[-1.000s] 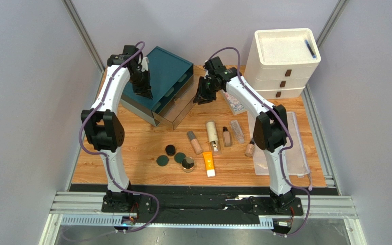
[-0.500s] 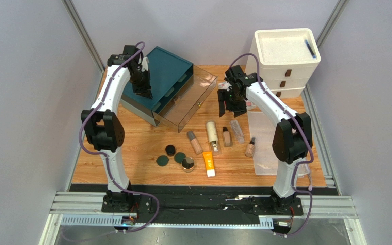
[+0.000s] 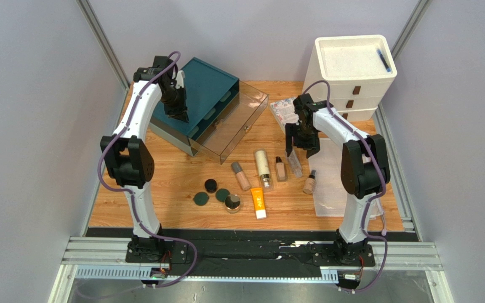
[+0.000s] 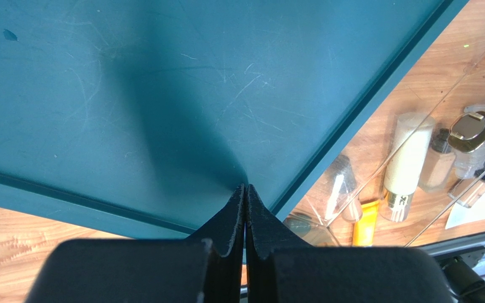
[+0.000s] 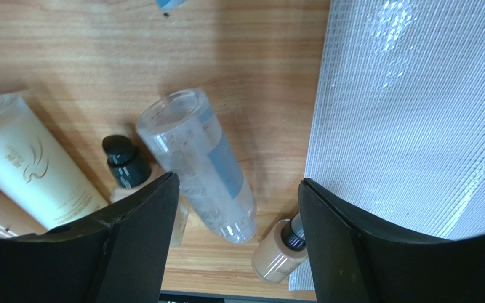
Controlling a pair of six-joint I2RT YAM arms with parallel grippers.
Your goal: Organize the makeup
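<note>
The makeup lies in a loose row on the wooden table: a cream-gold bottle point(image 3: 263, 166), beige bottles point(image 3: 241, 176) point(image 3: 280, 169) point(image 3: 309, 183), a clear tube point(image 3: 294, 163), an orange white-capped tube point(image 3: 258, 202) and round dark compacts point(image 3: 211, 185). My right gripper point(image 3: 302, 149) is open and hovers just above the clear tube point(image 5: 197, 164), which lies between its fingers, with a beige bottle point(image 5: 276, 255) near the right finger. My left gripper point(image 3: 177, 114) is shut and empty, its tips point(image 4: 245, 189) resting on the teal box's top point(image 4: 131, 95).
The teal box point(image 3: 207, 88) stands at the back left with its clear drawer point(image 3: 235, 126) pulled out. A patterned booklet point(image 3: 283, 110) lies behind my right gripper. A mesh pouch point(image 3: 346, 183) point(image 5: 416, 113) lies at the right. A white drawer unit point(image 3: 352, 76) stands at the back right.
The clear drawer has come out of the teal box. My right gripper left it and moved right and nearer, down over the clear tube. The left arm has not moved.
</note>
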